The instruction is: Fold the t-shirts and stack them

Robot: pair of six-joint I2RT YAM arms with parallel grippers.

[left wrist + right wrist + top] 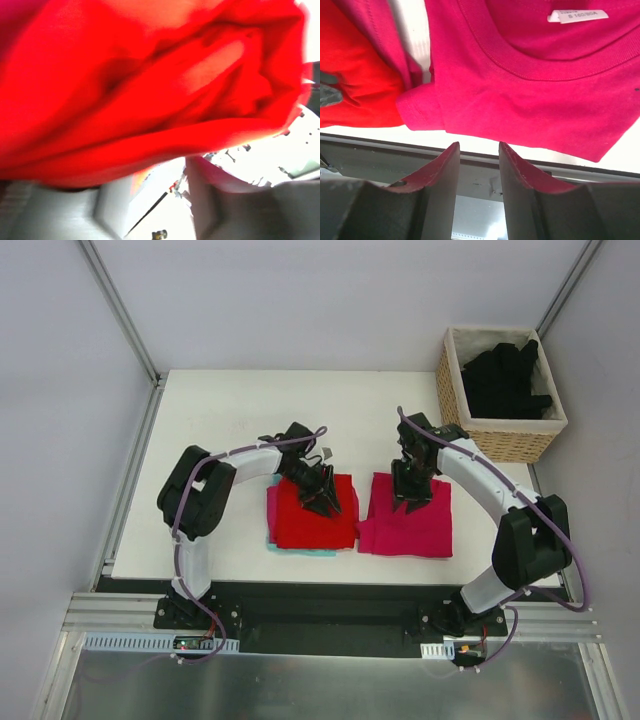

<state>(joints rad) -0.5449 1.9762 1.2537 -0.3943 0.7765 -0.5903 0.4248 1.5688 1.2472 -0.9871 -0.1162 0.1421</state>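
1. Red t-shirt (312, 520): folded, on top of other folded t-shirts. The left end effector (322, 495) is over its far part, fingers apart in a blurred view.
2. Magenta-pink t-shirt (408, 525): folded, just beside the red t-shirt, white label (580, 16) showing. The right end effector (411, 494) is over it, fingers apart, gripping nothing.
3. Black t-shirts (505, 380): in the wicker basket (500, 445), well apart from the red t-shirt.

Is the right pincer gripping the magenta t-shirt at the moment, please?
No, the right pincer stands open with nothing between its jaws, and the magenta t-shirt lies flat, clear of them.
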